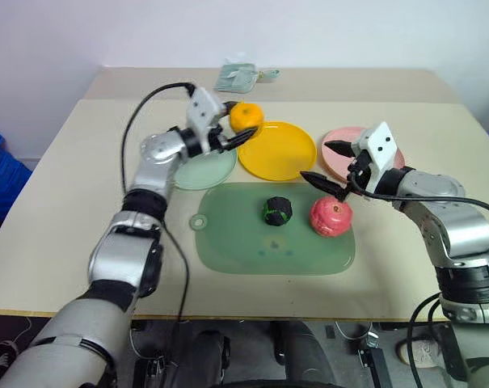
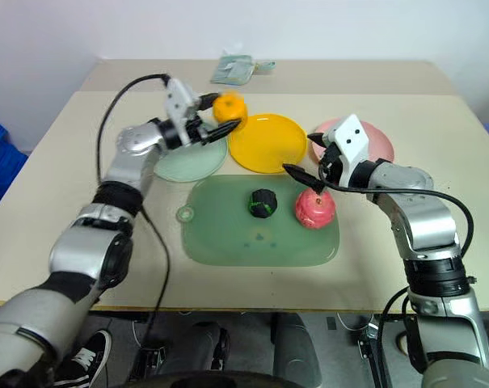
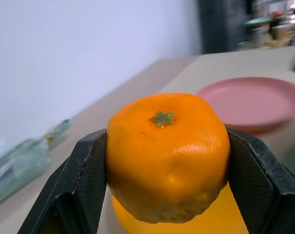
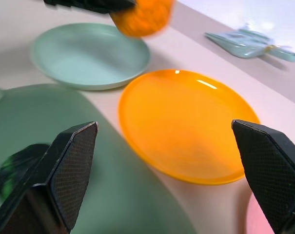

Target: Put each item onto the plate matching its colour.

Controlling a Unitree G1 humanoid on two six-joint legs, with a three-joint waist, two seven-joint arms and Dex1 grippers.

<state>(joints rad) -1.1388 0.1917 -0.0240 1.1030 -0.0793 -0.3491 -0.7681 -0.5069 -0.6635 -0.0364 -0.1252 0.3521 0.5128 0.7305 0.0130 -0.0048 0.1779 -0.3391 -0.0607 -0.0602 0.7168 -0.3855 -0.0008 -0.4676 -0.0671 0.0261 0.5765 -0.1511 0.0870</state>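
While the left gripper (image 1: 229, 129) holds the orange (image 1: 246, 115) clenched between its two fingers, lifted near the back edge of the table (image 1: 50, 242) between the green plate (image 1: 205, 170) and the yellow plate (image 1: 278, 150), the stock stands thus.

Orange: round, stem star on top, gripped across its widest girth. It looks a light, hard-skinned toy, smooth and likely slippery, so a hold on the flanks suits it.

Dark knobbly ball (image 1: 277, 210): on the green mat (image 1: 252, 242), near its middle. The bumps should give purchase, so any side-to-side pinch probably serves.

Red apple (image 1: 331, 217): on the mat's right end. Looks light and rigid; best taken across its widest part.

Pink plate (image 1: 341, 137): toward the table's right back, bare.

Right gripper (image 1: 329, 166): jaws spread wide, nothing in them, poised just above and beside the apple.
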